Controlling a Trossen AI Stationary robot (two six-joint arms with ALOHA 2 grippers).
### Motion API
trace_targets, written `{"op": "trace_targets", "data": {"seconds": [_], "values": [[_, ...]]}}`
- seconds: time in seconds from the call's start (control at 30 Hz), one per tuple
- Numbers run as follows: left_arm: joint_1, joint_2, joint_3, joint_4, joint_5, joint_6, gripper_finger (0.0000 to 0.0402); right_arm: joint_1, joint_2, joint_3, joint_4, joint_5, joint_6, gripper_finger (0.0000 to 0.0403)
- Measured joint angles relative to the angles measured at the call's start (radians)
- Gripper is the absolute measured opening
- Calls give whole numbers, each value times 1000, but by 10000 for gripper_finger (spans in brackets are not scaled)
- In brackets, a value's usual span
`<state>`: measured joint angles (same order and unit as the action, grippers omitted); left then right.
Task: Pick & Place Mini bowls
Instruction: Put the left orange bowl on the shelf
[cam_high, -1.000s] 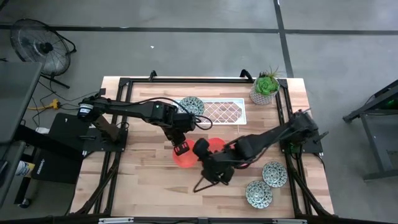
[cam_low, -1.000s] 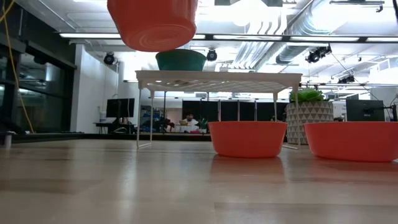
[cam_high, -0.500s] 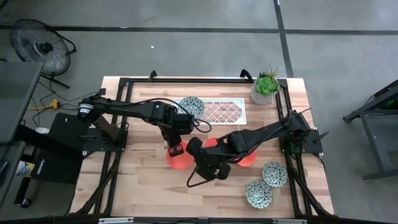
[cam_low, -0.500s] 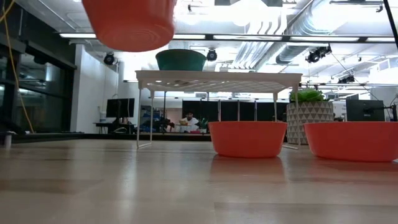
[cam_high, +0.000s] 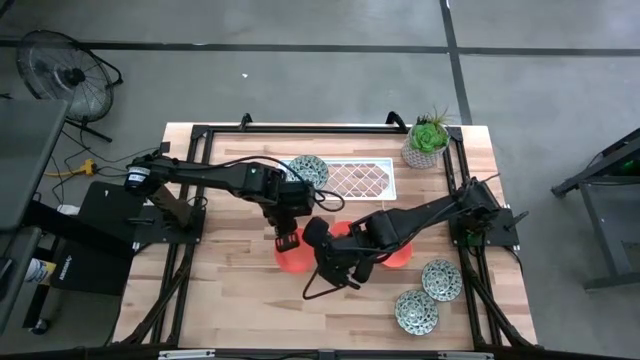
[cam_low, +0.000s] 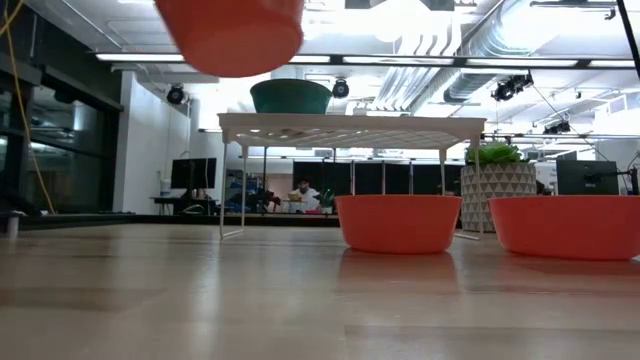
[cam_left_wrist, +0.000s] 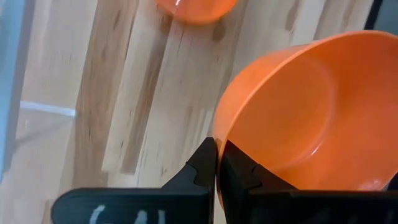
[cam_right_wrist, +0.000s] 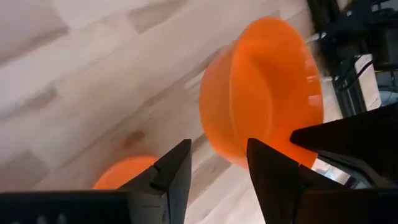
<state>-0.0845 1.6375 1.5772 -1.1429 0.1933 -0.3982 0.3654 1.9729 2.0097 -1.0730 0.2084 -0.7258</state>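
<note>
Orange smooth round bowl (cam_left_wrist: 298, 118), left tool (cam_left_wrist: 217, 163)

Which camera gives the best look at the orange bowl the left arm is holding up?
The left wrist view: the held orange bowl fills it, rim pinched in the left pincer. The low view shows its underside, the high view most of it, the right wrist view its side.

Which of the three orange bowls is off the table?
The orange bowl pinched at its rim by the left end effector. It hangs in the air, while the other two orange bowls sit on the table.
</note>
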Motion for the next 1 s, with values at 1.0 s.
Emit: {"op": "trace_targets", "data": {"seconds": [1.0], "values": [[0,2,0,179,2,79,0,34,-54,-1,-50,-30,-158,124]]}}
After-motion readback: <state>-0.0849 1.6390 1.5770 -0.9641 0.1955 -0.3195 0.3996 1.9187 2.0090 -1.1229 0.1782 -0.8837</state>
